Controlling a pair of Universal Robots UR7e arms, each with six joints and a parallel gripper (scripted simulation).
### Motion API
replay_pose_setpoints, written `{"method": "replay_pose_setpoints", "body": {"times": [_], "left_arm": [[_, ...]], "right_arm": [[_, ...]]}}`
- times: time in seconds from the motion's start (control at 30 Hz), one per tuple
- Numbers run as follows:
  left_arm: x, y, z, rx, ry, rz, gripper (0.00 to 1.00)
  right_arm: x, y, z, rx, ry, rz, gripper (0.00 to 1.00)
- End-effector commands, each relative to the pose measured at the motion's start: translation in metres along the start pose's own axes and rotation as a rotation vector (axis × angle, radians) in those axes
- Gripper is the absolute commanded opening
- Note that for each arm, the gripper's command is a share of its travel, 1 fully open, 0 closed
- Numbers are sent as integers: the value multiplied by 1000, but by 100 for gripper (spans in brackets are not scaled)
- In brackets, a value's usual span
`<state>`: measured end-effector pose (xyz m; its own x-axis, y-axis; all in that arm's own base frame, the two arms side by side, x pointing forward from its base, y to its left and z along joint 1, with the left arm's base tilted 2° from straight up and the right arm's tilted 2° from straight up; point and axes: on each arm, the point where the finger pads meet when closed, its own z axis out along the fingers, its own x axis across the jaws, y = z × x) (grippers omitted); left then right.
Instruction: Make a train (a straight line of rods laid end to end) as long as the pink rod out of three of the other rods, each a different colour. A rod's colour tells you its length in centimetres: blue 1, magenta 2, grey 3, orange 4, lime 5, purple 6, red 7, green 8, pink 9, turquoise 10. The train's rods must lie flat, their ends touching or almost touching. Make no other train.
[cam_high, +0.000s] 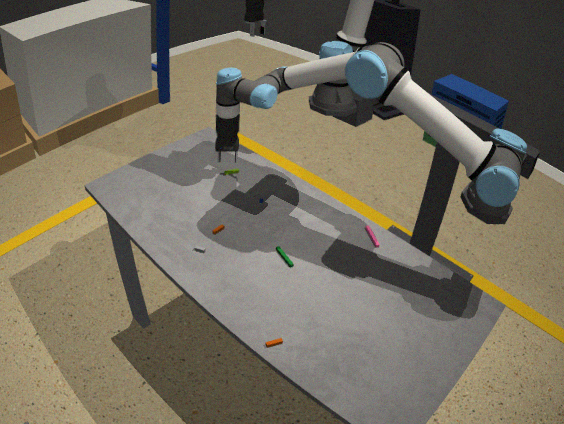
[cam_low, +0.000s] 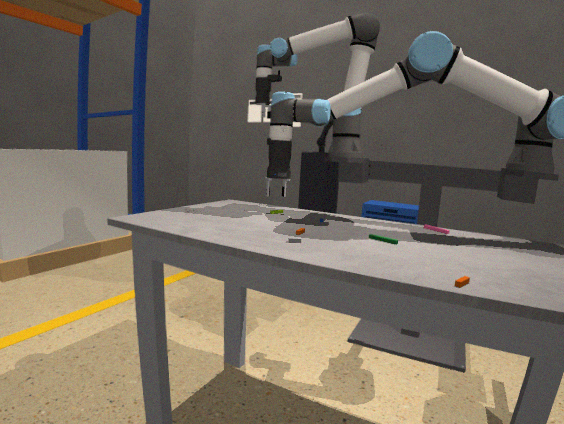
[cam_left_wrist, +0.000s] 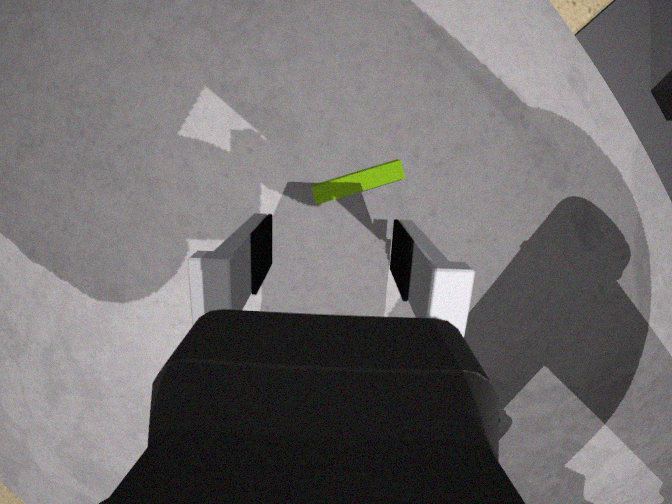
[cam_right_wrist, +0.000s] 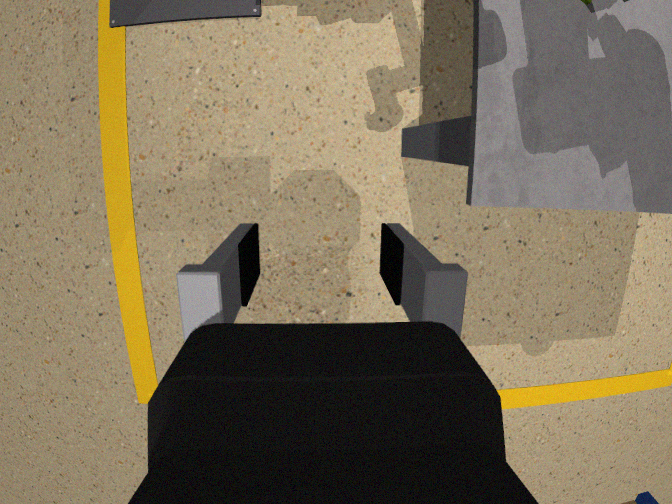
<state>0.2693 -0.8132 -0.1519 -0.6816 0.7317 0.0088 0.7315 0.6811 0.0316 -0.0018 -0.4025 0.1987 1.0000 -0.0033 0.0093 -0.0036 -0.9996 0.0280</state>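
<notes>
The left gripper (cam_high: 228, 157) (cam_low: 276, 190) (cam_left_wrist: 331, 254) is open and empty, a little above a lime rod (cam_high: 231, 172) (cam_low: 276, 212) (cam_left_wrist: 379, 174), which lies slanted ahead of the fingers in the left wrist view. The right gripper (cam_high: 257, 30) (cam_right_wrist: 320, 264) is open and empty, beyond the table over the floor. A blue rod (cam_high: 261, 200) (cam_low: 321, 220), an orange rod (cam_high: 218, 229) (cam_low: 300, 231), a grey rod (cam_high: 199, 250) (cam_low: 294, 241), a green rod (cam_high: 284, 256) (cam_low: 383, 239) and a pink rod (cam_high: 372, 236) (cam_low: 436, 229) lie flat and apart.
A second orange rod (cam_high: 274, 342) (cam_low: 462, 282) lies by the long edge of the table (cam_high: 320, 305) (cam_low: 240, 252). The left arm reaches across over the table and casts shadows on it. A table corner (cam_right_wrist: 504, 189) shows in the right wrist view.
</notes>
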Motion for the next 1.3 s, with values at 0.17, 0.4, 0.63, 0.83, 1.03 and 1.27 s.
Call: {"method": "replay_pose_setpoints", "body": {"times": [0.17,0.4,0.63,0.83,1.03,1.27], "left_arm": [[-1,-1,-2,2,-3,0,100],[-1,-1,-2,2,-3,0,100],[-1,-1,-2,2,-3,0,100],[-1,-1,-2,2,-3,-1,100],[-1,0,-2,2,-3,-8,100],[-2,2,-2,2,-3,-27,100]], "right_arm": [[0,1,-1,-2,1,0,100],[0,1,-1,-2,1,0,100],[0,1,-1,-2,1,0,100],[0,1,-1,-2,1,0,100],[0,1,-1,-2,1,0,100],[0,1,-1,-2,1,0,100]]}}
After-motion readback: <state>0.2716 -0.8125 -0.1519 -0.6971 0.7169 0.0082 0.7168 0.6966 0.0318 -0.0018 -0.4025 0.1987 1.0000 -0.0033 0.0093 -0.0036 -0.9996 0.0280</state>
